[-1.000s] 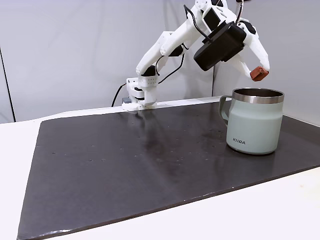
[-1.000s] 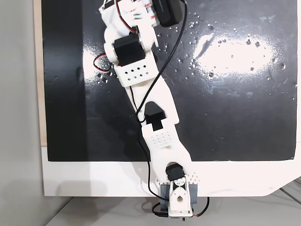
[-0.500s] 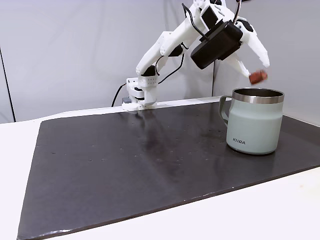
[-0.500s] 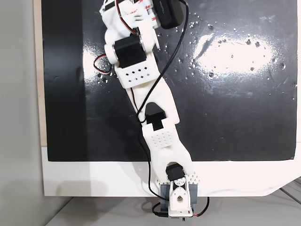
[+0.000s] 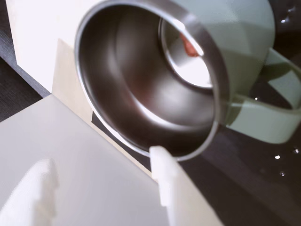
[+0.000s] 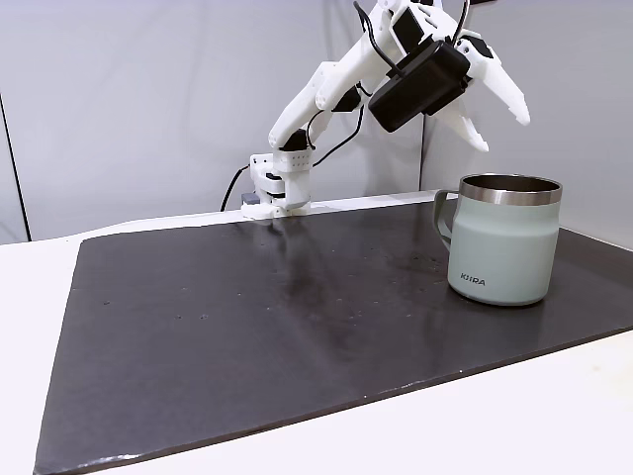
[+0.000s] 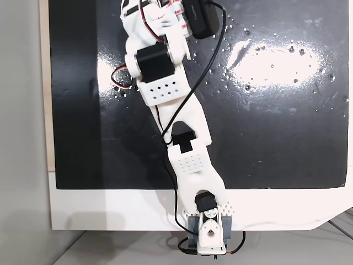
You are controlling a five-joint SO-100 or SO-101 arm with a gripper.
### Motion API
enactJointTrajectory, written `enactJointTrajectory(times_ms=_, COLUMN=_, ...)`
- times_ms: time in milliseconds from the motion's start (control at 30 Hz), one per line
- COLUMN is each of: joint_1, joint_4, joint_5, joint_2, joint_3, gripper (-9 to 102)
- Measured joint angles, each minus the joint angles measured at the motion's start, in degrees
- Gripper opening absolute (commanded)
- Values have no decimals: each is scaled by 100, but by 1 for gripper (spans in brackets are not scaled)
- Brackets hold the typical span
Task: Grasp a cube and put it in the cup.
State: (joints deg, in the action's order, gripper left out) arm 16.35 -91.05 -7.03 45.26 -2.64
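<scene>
White robot arm above a green mug on a dark mat.

A plain grey wall backs a white table (image 6: 554,426) covered by a glossy, speckled black mat (image 6: 297,317). The white plastic arm (image 7: 185,132) reaches over the pale sage mug (image 6: 504,252), which has a steel rim and side handle. The gripper (image 6: 502,124) hangs above it, fingers spread wide and empty. In the wrist view, the small reddish cube (image 5: 189,47) lies inside the mug.

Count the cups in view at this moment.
1. The cup, a sage-green mug, stands on the dark mat at the right in a fixed view, below the open gripper. The wrist view looks into it.
</scene>
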Motion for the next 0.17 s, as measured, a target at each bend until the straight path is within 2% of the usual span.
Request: enactJointTrajectory(times_ms=167, joint_1=0, joint_4=-53, joint_5=0, joint_2=0, joint_3=0, gripper=21)
